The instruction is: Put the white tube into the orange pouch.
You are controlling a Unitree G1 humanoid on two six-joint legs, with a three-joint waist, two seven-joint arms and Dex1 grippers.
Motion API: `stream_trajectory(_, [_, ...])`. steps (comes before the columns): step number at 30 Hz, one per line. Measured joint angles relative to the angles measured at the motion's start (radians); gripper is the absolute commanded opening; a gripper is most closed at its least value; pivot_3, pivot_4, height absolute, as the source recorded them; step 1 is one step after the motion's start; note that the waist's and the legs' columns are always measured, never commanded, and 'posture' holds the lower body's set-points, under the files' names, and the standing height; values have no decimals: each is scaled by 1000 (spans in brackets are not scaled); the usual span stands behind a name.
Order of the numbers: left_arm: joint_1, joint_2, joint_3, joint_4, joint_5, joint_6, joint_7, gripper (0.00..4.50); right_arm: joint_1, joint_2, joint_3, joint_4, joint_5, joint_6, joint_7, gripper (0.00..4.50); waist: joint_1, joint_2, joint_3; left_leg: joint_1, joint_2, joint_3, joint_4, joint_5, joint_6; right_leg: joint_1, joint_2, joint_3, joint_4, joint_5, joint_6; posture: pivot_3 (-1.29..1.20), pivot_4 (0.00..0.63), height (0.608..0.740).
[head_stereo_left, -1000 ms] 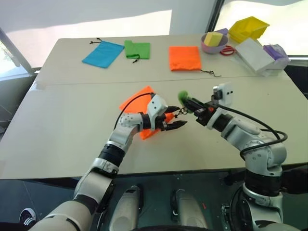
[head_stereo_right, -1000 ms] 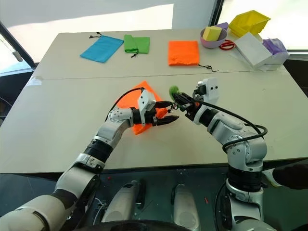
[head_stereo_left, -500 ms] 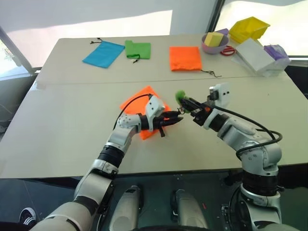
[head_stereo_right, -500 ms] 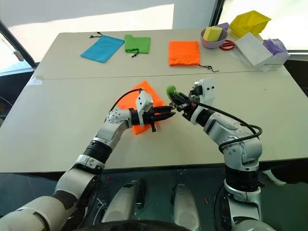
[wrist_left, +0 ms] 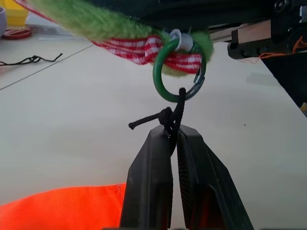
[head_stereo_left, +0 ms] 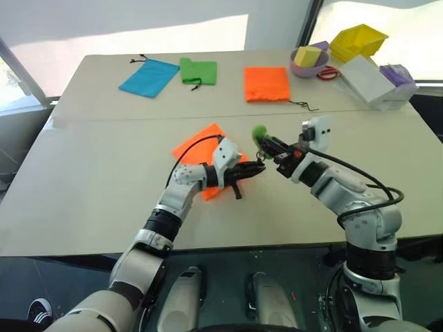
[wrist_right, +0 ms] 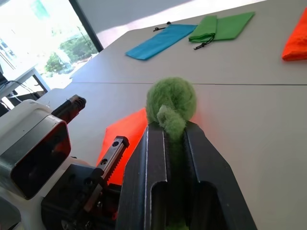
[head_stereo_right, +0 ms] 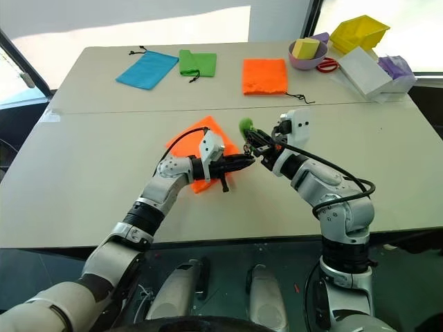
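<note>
The orange pouch point(head_stereo_left: 197, 146) lies flat on the table's middle; a corner of it shows in the left wrist view point(wrist_left: 62, 211). Its dark cord point(wrist_left: 171, 116) runs up to a green ring point(wrist_left: 178, 72). My left gripper point(head_stereo_left: 256, 169) is shut on that cord just below the ring. The ring hangs from a fuzzy green charm point(wrist_right: 171, 101), and my right gripper point(head_stereo_left: 267, 146) is shut on it, holding it above the table. The two grippers meet tip to tip just right of the pouch. The white tube is out of view.
Along the far side lie a blue pouch point(head_stereo_left: 147, 76), a green pouch point(head_stereo_left: 198, 70) and a second orange pouch point(head_stereo_left: 266, 83). At the back right stand a purple bowl point(head_stereo_left: 308, 61), red scissors point(head_stereo_left: 327, 72), a yellow bin point(head_stereo_left: 358, 40) and a white box point(head_stereo_left: 365, 78).
My left gripper, open a second ago, has shut on the cord below the ring. The right gripper has kept its hold on the green charm.
</note>
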Motion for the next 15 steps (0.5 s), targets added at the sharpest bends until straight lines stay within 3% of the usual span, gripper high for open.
stream_trajectory(15, [-35, 89, -99, -45, 167, 10, 9, 218, -64, 5, -82, 156, -32, -92, -103, 0, -1, 0, 0, 1, 2, 1, 1, 0, 0, 1, 1, 0, 0, 2, -2, 0, 150, 740])
